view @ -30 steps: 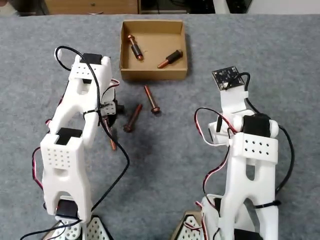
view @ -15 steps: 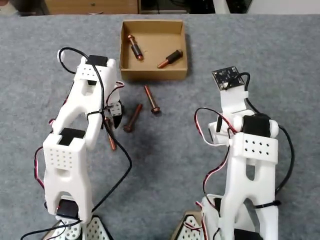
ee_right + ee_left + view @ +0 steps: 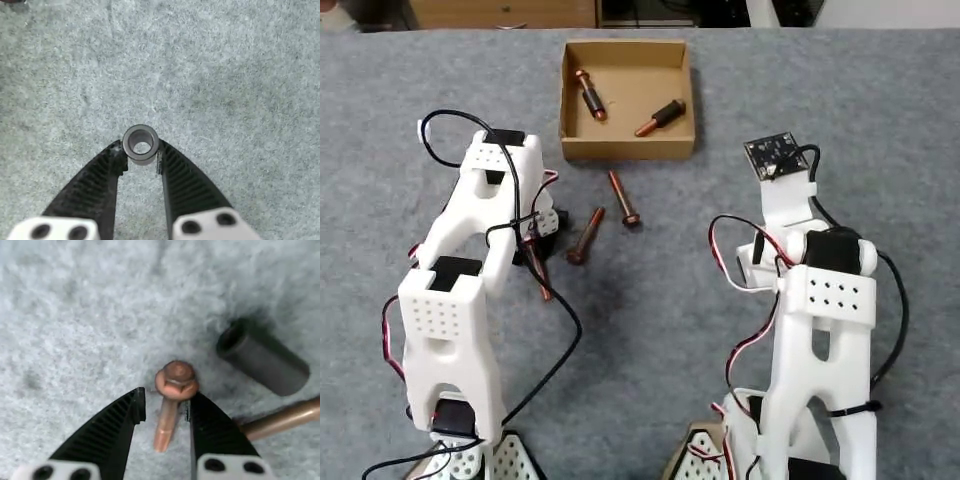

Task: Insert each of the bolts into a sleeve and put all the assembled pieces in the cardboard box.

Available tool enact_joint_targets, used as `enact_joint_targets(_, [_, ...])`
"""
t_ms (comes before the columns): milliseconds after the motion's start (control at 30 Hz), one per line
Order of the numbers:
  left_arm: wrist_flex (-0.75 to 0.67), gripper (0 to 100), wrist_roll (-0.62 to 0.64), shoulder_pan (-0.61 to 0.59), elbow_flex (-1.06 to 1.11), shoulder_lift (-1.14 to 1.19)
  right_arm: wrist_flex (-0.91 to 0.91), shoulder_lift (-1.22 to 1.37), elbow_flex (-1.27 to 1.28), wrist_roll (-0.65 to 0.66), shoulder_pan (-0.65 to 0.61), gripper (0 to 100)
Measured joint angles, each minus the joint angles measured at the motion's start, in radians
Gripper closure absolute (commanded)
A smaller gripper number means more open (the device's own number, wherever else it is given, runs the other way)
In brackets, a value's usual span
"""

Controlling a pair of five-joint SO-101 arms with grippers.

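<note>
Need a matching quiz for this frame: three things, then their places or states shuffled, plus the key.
Things
1. cardboard box
2. end-on sleeve
3. sleeve on its side

Places or states
A. lies on the table beside the left gripper
B. clamped between the right gripper's fingers
C. holds two assembled pieces

Pairs: 1-C, 2-B, 3-A

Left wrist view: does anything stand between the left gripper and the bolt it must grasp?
Nothing visible does. The open left gripper straddles the bolt. A loose sleeve and a second bolt lie beside it, outside the jaws.
</note>
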Motion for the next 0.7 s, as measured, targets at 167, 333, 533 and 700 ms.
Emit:
enact_joint_targets(167, [-0.04,97,0.0,0.002,0.0,0.0,0.0,0.0,0.0,0.0,0.0,99.6])
enact_joint_targets(333, [-0.078,98,0.0,0.0,0.049,-0.015,0.0,0.0,0.0,0.0,0.0,99.6])
enact_joint_targets(533, [-0.103,98,0.0,0.0,0.078,-0.034,0.0,0.0,-0.008,0.0,0.0,99.6])
enact_joint_targets(700, [-0.104,98,-0.094,0.0,0.084,-0.115,0.025,-0.002,-0.083,0.002,0.0,99.6])
